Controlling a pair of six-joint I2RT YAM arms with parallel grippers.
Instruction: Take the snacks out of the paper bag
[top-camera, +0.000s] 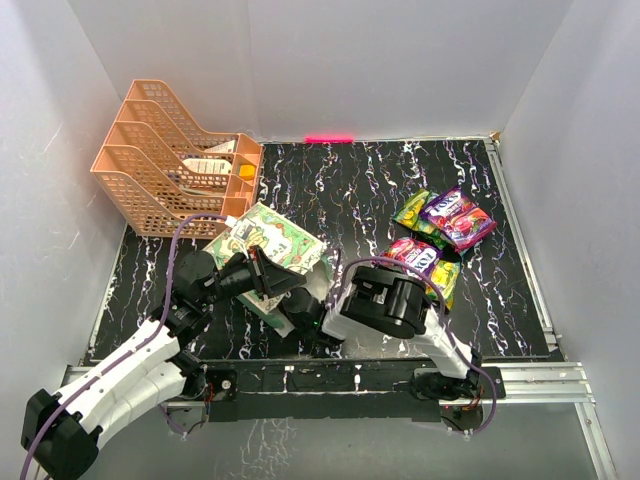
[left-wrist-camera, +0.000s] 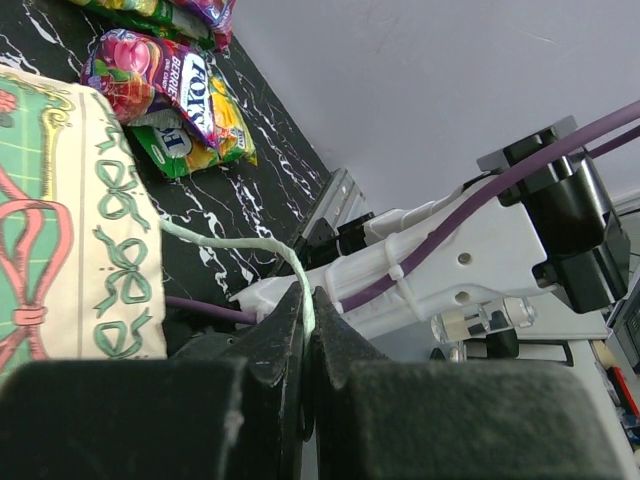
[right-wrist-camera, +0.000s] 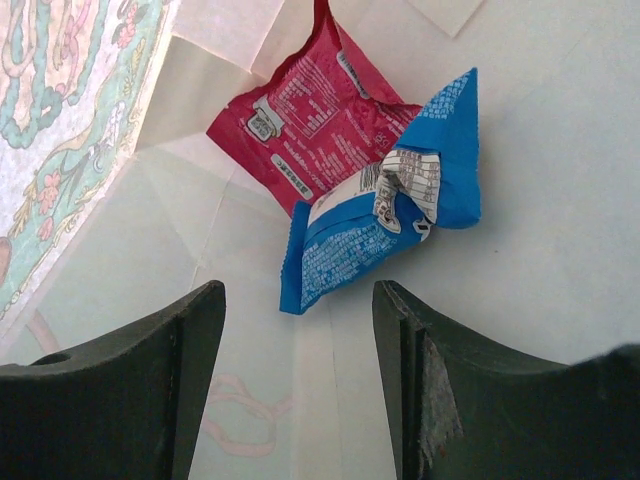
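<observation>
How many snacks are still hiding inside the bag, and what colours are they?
Red packet: 1
Blue packet: 1
Total showing inside the paper bag: 2

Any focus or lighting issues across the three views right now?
Top external: even light, sharp; only a pink glow at the back wall's foot. Left wrist: left gripper, shut on the string handle of the paper bag, is dark and blurred; snacks behind are sharp. Right wrist: soft light diffused through the paper; red packet and blue packet crisp, open right gripper a dark silhouette.
</observation>
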